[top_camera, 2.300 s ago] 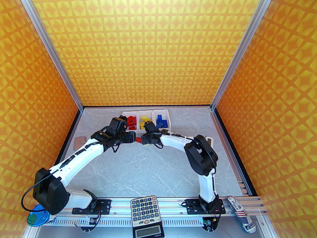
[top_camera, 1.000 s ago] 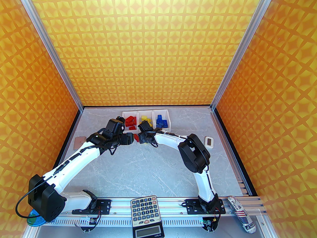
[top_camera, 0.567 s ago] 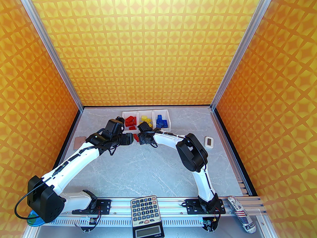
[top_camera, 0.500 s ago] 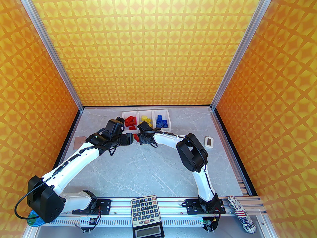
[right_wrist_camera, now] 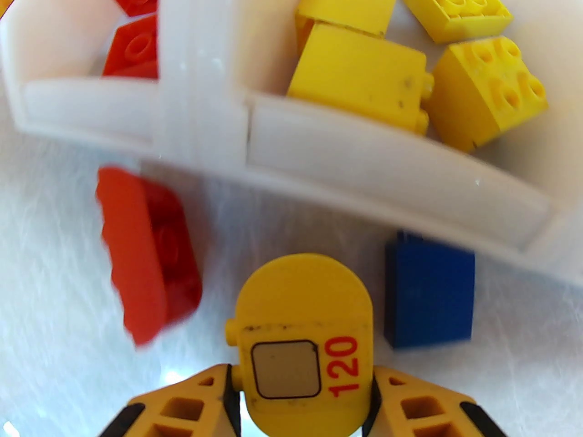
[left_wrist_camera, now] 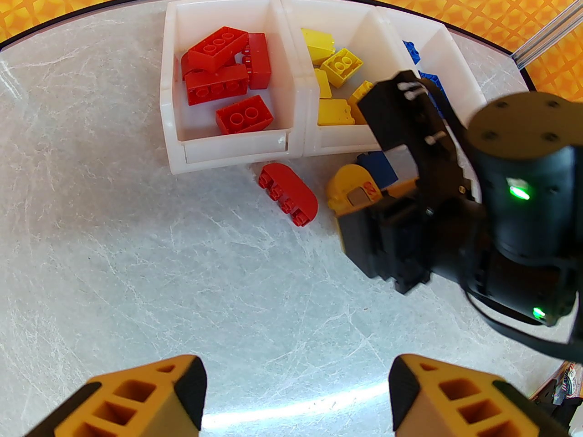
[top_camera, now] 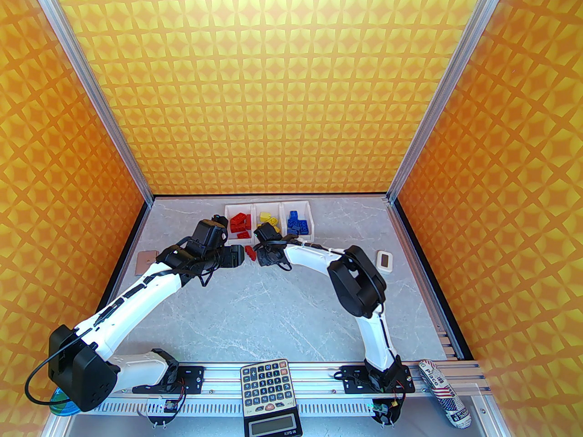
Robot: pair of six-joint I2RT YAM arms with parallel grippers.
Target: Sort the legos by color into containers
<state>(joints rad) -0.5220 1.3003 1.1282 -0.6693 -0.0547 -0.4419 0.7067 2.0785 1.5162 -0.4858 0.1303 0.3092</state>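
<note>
Before white plastic bins (right_wrist_camera: 364, 166), glossy round-topped yellow lego (right_wrist_camera: 300, 317) pinched between R fingers (right_wrist_camera: 182, 408); L fingers (left_wrist_camera: 136, 403) apart.

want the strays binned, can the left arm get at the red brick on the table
Probably yes: the red brick lies uncovered ahead of the open left gripper, bare table between. The right gripper, beside it, could crowd the approach.
</note>
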